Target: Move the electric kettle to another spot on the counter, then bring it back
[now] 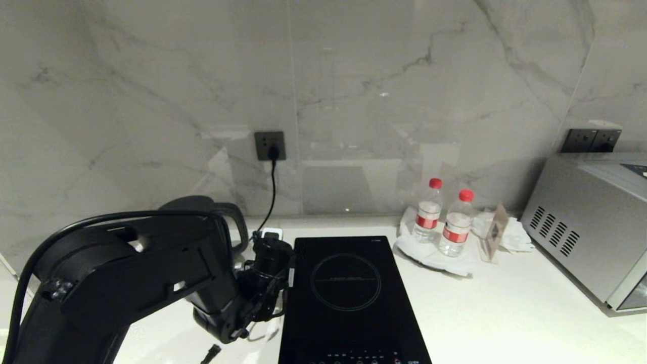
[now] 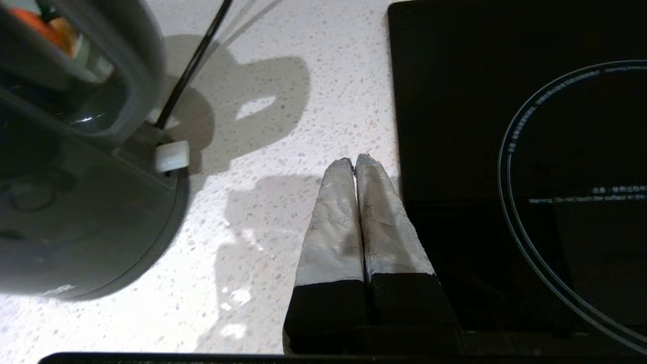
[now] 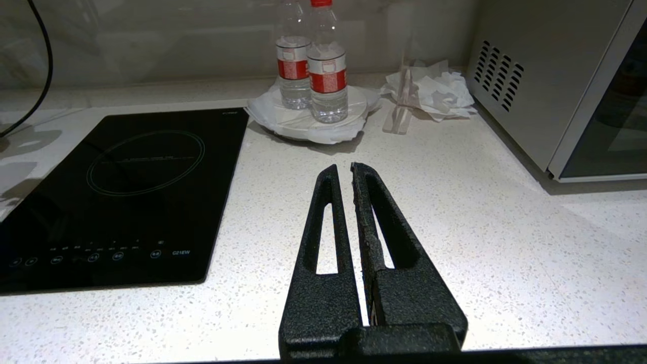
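1. L gripper (image 2: 355,161): pale-padded fingers pressed together, empty, over white speckled stone counter (image 2: 283,126) beside black glass hob (image 2: 455,126).
2. Tall glossy black electric kettle (image 2: 76,202) stands on counter nearby, not touched.
3. R gripper (image 3: 342,171): fingers together, empty, above counter.

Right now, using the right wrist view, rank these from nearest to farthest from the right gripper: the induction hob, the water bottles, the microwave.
From the right gripper:
1. Induction hob, beside the fingers.
2. Water bottles, straight ahead on a white plate.
3. Microwave, far corner; close to the bottles' rank, hard to call.

wall (image 1: 151,76): grey-veined marble | socket (image 1: 269,145): dark, plugged | light: dim
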Motion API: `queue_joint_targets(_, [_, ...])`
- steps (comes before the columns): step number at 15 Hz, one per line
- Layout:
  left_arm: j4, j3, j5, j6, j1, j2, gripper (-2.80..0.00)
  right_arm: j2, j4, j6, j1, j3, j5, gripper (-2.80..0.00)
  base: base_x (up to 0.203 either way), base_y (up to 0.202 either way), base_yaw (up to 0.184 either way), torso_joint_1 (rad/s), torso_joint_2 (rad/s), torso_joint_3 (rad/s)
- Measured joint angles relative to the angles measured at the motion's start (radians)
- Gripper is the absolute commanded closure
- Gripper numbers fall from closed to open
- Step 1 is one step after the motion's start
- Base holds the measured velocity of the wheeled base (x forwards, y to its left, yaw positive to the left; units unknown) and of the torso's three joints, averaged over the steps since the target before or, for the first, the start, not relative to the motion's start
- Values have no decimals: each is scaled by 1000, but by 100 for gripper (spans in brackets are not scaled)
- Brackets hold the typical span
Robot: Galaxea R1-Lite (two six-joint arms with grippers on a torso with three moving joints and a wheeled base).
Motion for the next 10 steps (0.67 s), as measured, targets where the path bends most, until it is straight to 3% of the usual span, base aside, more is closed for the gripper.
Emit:
queue_joint_targets(3, [46, -54, 0, 18, -11, 41, 0, 0, 0, 0, 0, 0, 0, 0, 0, 0, 0, 0, 0, 0])
queue_joint_targets(4, [63, -80, 1, 18, -7, 56, -280, 0, 0, 0, 0, 0, 0, 0, 0, 0, 0, 0, 0, 0])
queue_joint_targets(7, [112, -139, 5, 23, -3, 87, -280, 0, 0, 0, 0, 0, 0, 0, 0, 0, 0, 0, 0, 0])
queue_joint_targets(10, [118, -199, 12, 69, 21, 119, -280, 0, 0, 0, 0, 0, 0, 0, 0, 0, 0, 0, 0, 0])
